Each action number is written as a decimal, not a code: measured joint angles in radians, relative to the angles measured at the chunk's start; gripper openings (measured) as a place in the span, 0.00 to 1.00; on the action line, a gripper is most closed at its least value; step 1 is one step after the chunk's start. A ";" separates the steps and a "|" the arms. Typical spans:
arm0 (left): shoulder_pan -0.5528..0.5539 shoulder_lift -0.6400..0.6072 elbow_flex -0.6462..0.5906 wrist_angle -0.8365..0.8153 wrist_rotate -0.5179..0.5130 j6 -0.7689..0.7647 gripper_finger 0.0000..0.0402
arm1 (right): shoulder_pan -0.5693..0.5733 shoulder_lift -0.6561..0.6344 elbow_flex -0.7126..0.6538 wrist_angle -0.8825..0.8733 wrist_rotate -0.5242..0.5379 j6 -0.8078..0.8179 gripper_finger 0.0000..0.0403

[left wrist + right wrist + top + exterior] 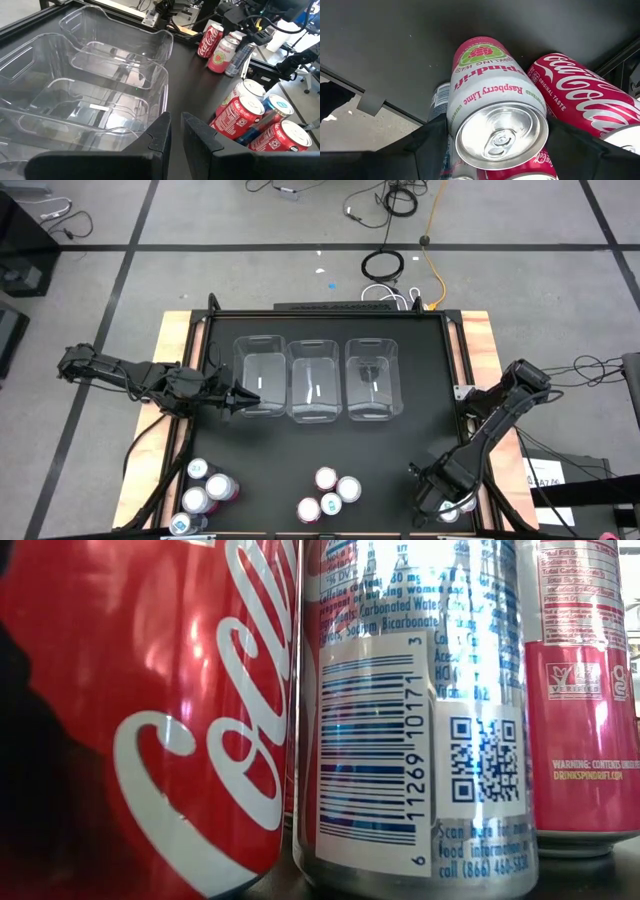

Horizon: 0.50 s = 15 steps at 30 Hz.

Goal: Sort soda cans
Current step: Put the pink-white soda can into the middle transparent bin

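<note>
Soda cans stand upright in three clusters along the table's near edge: left (205, 488), middle (330, 492), and right, under my right gripper (440, 498). That gripper points down over the right cluster, shut on a pink-and-white can (492, 107). A red can (585, 100) and a blue can (439, 97) stand against it. My left gripper (238, 395) hovers at the left bin's left wall, its fingers (176, 137) a narrow slit apart, holding nothing. The low view is filled by a red can (150, 710), a silver-blue can (415, 720) and a pink can (585, 690). My right gripper has the pink-and-white can's upper body (470, 115), just below the silver top, pinched between its two fingers. The fingers (432, 145) come from above, pointing down, one on each side. The can is upright; I cannot tell whether its base is off the table.
Three clear plastic bins sit side by side mid-table: left (260, 378), middle (317, 380), right (372, 378); all hold no cans. The black tabletop (330, 445) between bins and cans is open. Cables lie on the floor beyond the far edge.
</note>
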 joint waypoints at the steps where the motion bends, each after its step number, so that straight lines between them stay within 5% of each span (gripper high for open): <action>1: 0.000 0.000 0.000 0.000 0.000 0.000 0.13 | -0.004 0.000 0.000 -0.001 0.000 -0.006 0.69; 10: 0.000 0.000 0.000 0.000 0.000 0.000 0.13 | -0.053 -0.011 -0.001 -0.007 0.015 -0.072 0.69; 15: 0.000 0.000 0.000 0.000 0.000 0.000 0.13 | -0.076 -0.049 -0.003 -0.005 0.111 -0.073 0.69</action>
